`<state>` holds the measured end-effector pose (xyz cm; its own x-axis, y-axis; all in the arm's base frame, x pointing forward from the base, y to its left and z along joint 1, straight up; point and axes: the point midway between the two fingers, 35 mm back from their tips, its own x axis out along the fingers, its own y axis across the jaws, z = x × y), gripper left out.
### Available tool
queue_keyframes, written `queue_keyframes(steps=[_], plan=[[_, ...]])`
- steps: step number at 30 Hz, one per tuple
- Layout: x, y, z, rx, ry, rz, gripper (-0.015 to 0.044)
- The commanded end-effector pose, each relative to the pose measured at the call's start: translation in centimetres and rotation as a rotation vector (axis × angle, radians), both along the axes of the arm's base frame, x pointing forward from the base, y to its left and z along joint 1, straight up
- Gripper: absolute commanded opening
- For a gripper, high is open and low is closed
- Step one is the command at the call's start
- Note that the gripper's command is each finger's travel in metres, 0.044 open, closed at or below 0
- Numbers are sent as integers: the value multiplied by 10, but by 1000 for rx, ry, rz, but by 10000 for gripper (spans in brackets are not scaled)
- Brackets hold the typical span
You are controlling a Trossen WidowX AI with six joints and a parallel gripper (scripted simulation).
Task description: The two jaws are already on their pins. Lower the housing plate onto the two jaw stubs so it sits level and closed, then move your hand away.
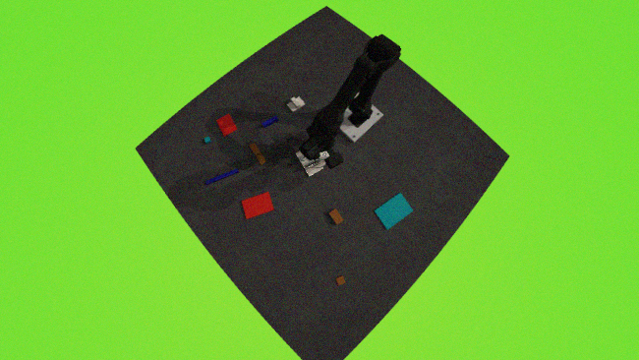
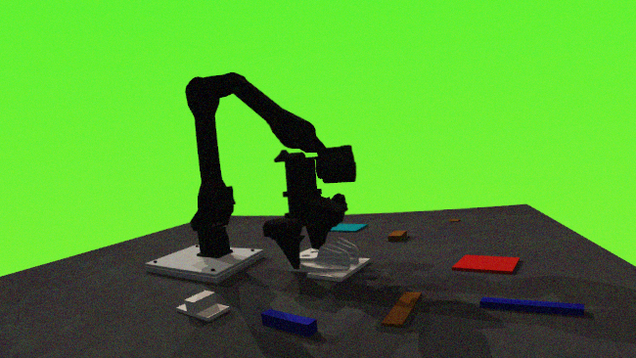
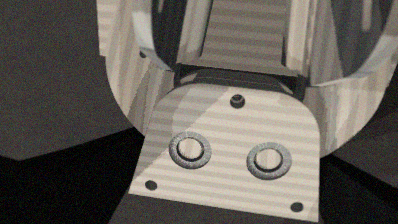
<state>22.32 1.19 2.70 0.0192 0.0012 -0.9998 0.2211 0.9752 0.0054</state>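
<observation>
The pale housing plate (image 3: 237,125) lies across the assembly in the wrist view, with two grey-ringed holes. A round pin top shows inside each ring. The curved, partly see-through jaw parts (image 2: 338,256) stand beyond it, above the white base (image 2: 328,279). My gripper (image 2: 307,257) (image 3: 226,145) is low at the assembly, shut on the housing plate, with a dark finger at each side of it. The plate looks about level, but its underside and the jaw stubs are hidden, so I cannot tell whether it is fully seated.
A white stepped piece (image 1: 296,103) (image 2: 203,305), two blue bars (image 1: 269,122) (image 1: 221,177) and a brown strip (image 1: 258,153) (image 2: 401,310) lie around the assembly. A red slab (image 1: 258,205) (image 2: 485,264), a brown block (image 1: 336,216) and a teal slab (image 1: 393,211) lie farther out.
</observation>
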Motion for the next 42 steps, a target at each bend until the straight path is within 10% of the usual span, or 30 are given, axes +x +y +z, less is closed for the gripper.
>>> queue_keyframes(steps=[1, 8, 22, 42], plan=[[0, 1, 0, 4, 2, -2, 351], [0, 0, 0, 0, 0, 0, 440], [0, 0, 2, 0, 0, 0, 440], [-21, -3, 124, 3, 3, -2, 440]])
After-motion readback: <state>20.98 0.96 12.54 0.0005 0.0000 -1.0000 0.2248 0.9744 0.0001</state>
